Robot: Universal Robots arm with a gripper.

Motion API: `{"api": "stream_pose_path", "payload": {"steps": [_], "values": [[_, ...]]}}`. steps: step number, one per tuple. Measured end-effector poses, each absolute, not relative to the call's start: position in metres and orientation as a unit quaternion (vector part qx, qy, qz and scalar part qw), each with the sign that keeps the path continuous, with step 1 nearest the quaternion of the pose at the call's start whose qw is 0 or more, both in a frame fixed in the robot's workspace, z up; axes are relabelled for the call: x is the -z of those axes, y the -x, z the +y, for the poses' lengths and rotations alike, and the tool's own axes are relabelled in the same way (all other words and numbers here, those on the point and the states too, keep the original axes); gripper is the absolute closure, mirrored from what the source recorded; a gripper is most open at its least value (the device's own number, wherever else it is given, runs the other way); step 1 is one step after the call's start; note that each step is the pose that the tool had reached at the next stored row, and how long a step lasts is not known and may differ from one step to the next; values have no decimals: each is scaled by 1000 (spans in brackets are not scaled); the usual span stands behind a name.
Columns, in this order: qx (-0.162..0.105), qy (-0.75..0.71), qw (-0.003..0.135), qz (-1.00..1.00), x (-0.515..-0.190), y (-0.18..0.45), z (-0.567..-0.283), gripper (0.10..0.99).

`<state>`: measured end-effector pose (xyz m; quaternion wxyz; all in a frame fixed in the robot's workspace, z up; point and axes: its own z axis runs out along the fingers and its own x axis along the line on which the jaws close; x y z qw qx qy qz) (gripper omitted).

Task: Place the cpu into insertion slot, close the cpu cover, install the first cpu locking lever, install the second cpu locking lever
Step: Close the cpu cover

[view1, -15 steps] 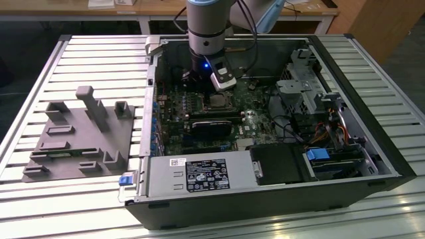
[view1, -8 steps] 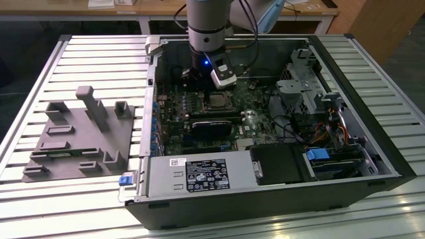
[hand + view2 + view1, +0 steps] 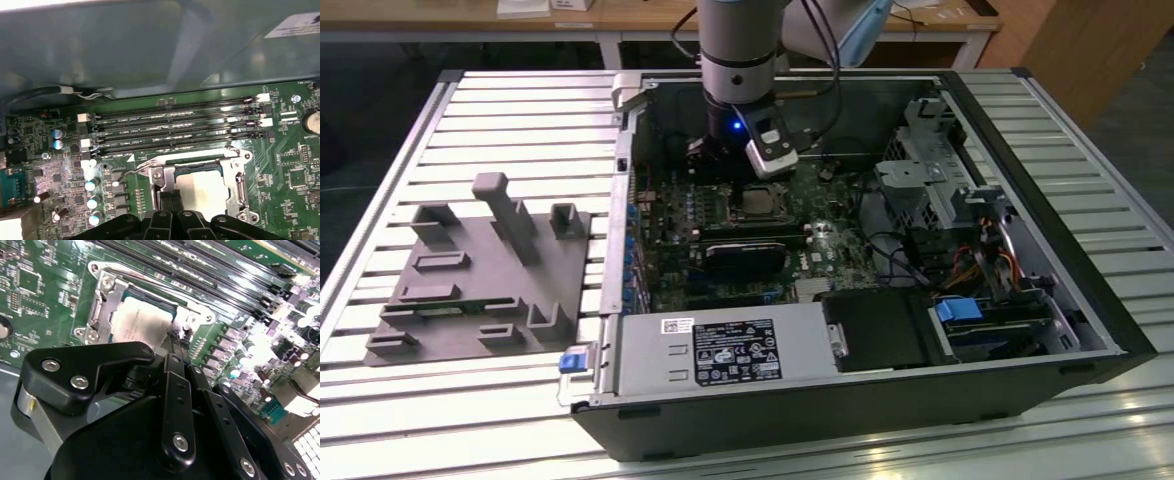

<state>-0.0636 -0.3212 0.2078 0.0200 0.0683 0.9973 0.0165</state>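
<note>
The cpu (image 3: 200, 187) lies flat in the insertion slot (image 3: 754, 205) on the green motherboard, its pale silver top (image 3: 135, 325) facing up. The silvery cpu cover (image 3: 235, 180) lies down over it as a frame (image 3: 102, 302) around the chip. A thin wire locking lever (image 3: 131, 169) curves up at one corner of the socket, away from the board. My gripper (image 3: 170, 200) stands at the socket's edge beside that corner, its black fingertips (image 3: 176, 342) pressed together. In the exterior view the gripper (image 3: 736, 172) hangs just over the socket inside the open computer case.
Long black memory slots (image 3: 175, 125) run beside the socket, with the case wall (image 3: 150, 50) beyond. Capacitors (image 3: 92, 200) stand near the lever corner. A black block (image 3: 744, 255), a power supply (image 3: 720, 350) and a drive cage (image 3: 934, 170) crowd the case. A grey fixture plate (image 3: 474, 270) sits at the exterior view's left.
</note>
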Motion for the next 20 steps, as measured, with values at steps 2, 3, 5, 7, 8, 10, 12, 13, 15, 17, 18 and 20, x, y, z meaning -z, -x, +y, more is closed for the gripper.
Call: {"api": "stream_pose_path", "payload": {"steps": [2,3,5,7,8,10,12,13,15,17,18,20], "values": [[-16,-68,20,997,-208,59,-321,984],[-16,-68,20,997,-208,57,-321,984],[-16,-68,19,997,-208,51,-321,984],[-16,-68,19,997,-208,46,-321,984],[-16,-68,19,997,-208,44,-321,984],[-16,-68,18,997,-208,43,-321,984],[-16,-68,18,997,-209,43,-321,984],[-16,-68,18,997,-210,43,-321,984],[-16,-68,18,997,-214,43,-321,984],[-16,-68,18,997,-219,43,-321,984],[-16,-68,18,997,-222,43,-321,984],[-16,-68,18,997,-228,43,-321,984]]}}
